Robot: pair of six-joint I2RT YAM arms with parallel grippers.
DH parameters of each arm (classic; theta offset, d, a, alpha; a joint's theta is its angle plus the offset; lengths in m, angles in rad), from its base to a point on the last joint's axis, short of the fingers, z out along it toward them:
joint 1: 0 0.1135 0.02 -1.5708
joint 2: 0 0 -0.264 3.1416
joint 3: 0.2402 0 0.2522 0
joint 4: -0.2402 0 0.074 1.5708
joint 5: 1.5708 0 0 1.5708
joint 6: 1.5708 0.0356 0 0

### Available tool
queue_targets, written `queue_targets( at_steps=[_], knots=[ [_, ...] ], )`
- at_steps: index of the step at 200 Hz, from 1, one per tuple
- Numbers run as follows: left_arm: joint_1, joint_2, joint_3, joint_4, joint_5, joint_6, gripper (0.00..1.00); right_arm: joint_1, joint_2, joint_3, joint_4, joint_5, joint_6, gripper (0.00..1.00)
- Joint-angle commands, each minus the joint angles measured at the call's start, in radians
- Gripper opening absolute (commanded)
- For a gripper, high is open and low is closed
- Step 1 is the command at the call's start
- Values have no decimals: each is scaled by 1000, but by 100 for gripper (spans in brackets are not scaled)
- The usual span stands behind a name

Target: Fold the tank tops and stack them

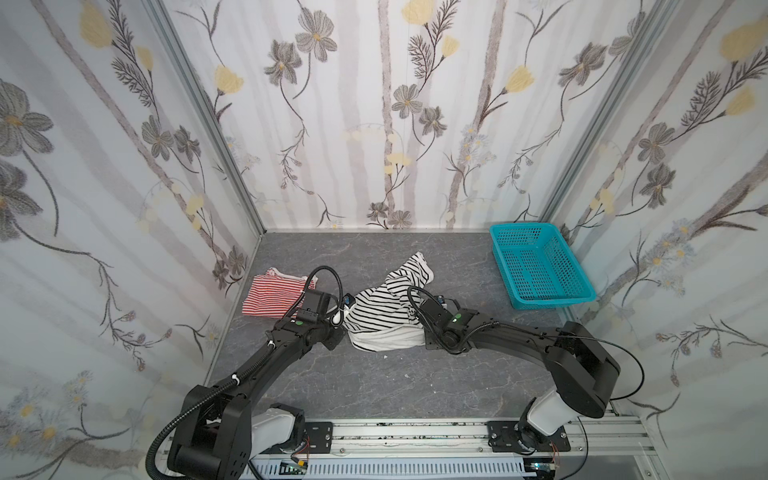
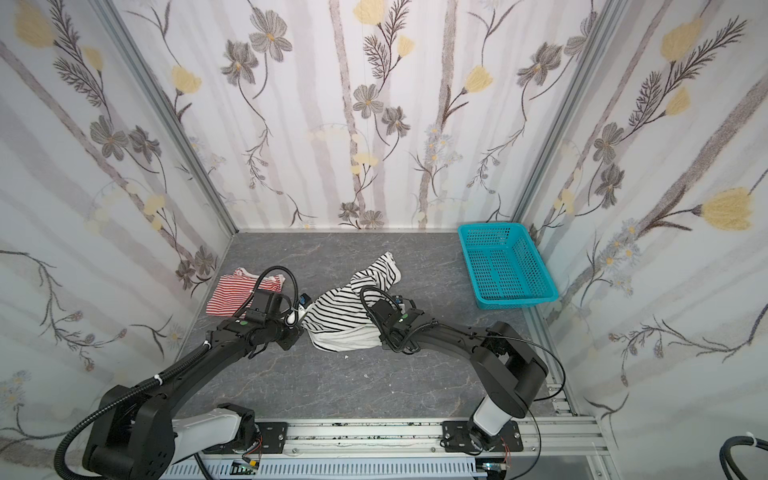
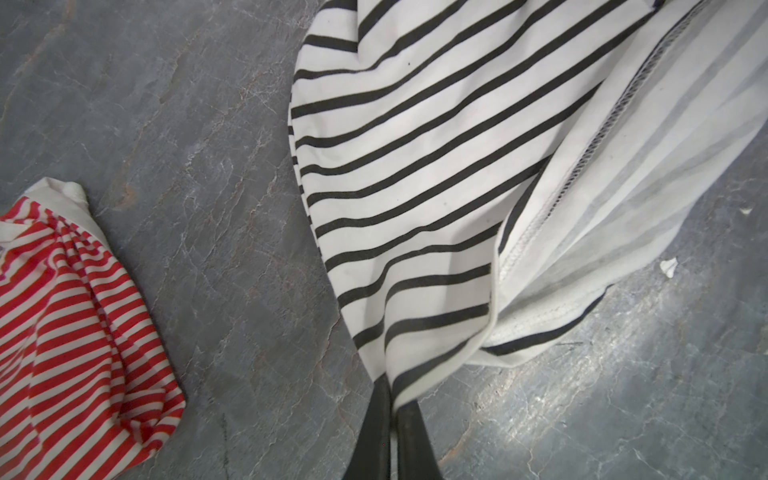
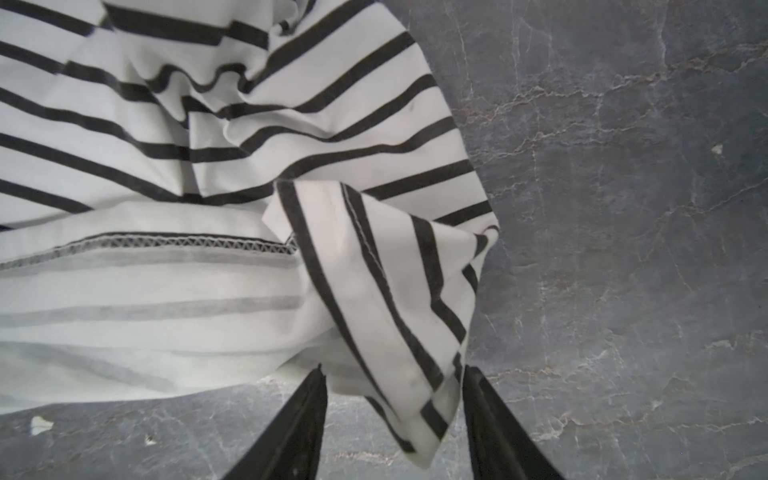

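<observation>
Left gripper (image 3: pixel 392 399) is clamped tight on an edge corner of the soft black-and-white striped knit tank top (image 3: pixel 415 166), probably anchoring it for spreading flat. Right gripper (image 4: pixel 392 374) stands roughly half open, with another corner hanging loose between its jaws, not pinched. That top lies crumpled and partly inside out, well apart from the teal perforated plastic basket (image 1: pixel 552 300). Beyond it, farther from the basket, sits the red-and-white striped knit tank top (image 1: pixel 270 297), folded into a compact packet. Dark grey marbled tabletop (image 1: pixel 374 386) carries a few white crumbs (image 3: pixel 669 266); floral-wallpaper walls (image 1: pixel 374 124) close three sides.
</observation>
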Motion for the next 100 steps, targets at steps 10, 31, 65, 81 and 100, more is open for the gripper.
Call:
queue_targets(
  at_steps=[10, 31, 65, 81, 100],
  knots=[
    [2, -12, -1, 1, -10, 4, 0, -13, 21, 5, 6, 56, 12, 44],
    [2, -17, -1, 1, -10, 1, 0, -26, 7, 3, 6, 67, 8, 37],
    [2, -15, -1, 0, -8, -2, 0, -30, -13, -5, 8, 67, -1, 29],
    [3, -16, 0, 0, -11, -1, 0, -30, -13, -8, 7, 62, -7, 24],
    [2, -15, -1, 0, -13, 1, 0, -30, -33, -20, 10, 52, -5, 27]
  ],
)
